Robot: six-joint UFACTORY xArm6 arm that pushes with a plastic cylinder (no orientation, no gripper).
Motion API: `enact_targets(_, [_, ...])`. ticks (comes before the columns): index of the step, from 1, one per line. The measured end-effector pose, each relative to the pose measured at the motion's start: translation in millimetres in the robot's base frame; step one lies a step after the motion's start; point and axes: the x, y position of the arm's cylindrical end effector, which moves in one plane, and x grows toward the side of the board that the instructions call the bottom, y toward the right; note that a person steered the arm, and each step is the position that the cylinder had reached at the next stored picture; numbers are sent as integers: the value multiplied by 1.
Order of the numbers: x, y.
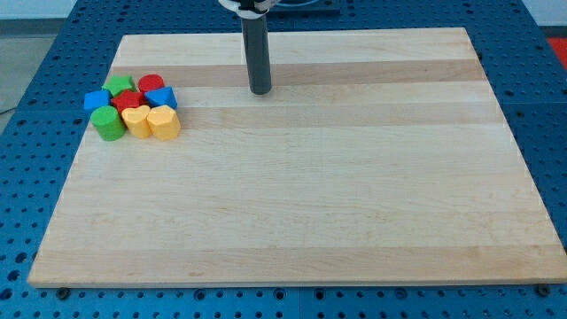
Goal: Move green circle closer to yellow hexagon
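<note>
The green circle [108, 124] sits at the lower left corner of a tight cluster of blocks near the board's upper left. A yellow heart-like block [136, 120] touches it on the right, and the yellow hexagon [165, 121] sits just right of that one. My tip [260, 91] rests on the board near the top middle, well to the right of the cluster and touching no block.
The same cluster holds a blue cube [96, 99], a green star [120, 86], a red star [129, 100], a red circle [151, 83] and a blue triangle [161, 97]. The wooden board [301, 221] lies on a blue perforated table.
</note>
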Motion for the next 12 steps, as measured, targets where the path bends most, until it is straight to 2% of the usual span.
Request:
enact_targets(2, [-10, 0])
enact_targets(3, [-67, -2])
enact_targets(4, [-106, -49])
enact_targets(5, [-108, -136])
enact_targets(6, [-72, -210])
enact_targets(7, [-28, -251])
enact_targets(8, [-25, -252])
enact_targets(9, [-5, -251])
enact_targets(10, [63, -251])
enact_targets(11, [112, -247])
enact_targets(12, [136, -232])
